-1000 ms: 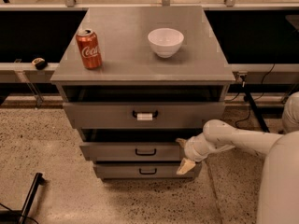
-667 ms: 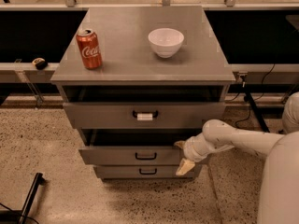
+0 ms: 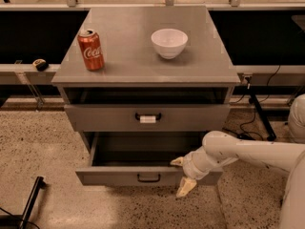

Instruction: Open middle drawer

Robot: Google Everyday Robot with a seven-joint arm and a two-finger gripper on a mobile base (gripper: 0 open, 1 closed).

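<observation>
The middle drawer (image 3: 119, 176) is a wide grey drawer with a small black loop handle (image 3: 148, 178). It stands pulled far out of the cabinet, its dark inside showing. My gripper (image 3: 177, 178) is at the drawer front, right of the handle. Its fingers are spread: one fingertip (image 3: 177, 161) is over the front's top edge, inside the drawer, and the other (image 3: 186, 187) is in front of and below the front. Above, the top drawer (image 3: 105, 118), with a white tag on its handle (image 3: 147, 118), is slightly out. The lowest drawer is hidden under the middle one.
A red Coca-Cola can (image 3: 91, 50) and a white bowl (image 3: 169, 42) stand on the cabinet top (image 3: 133, 66). Cables (image 3: 250, 120) run on the floor at right. A black bar (image 3: 29, 202) lies on the floor at lower left.
The middle drawer has slid out toward the camera, from nearly closed to wide open, and my gripper has moved with its front.
</observation>
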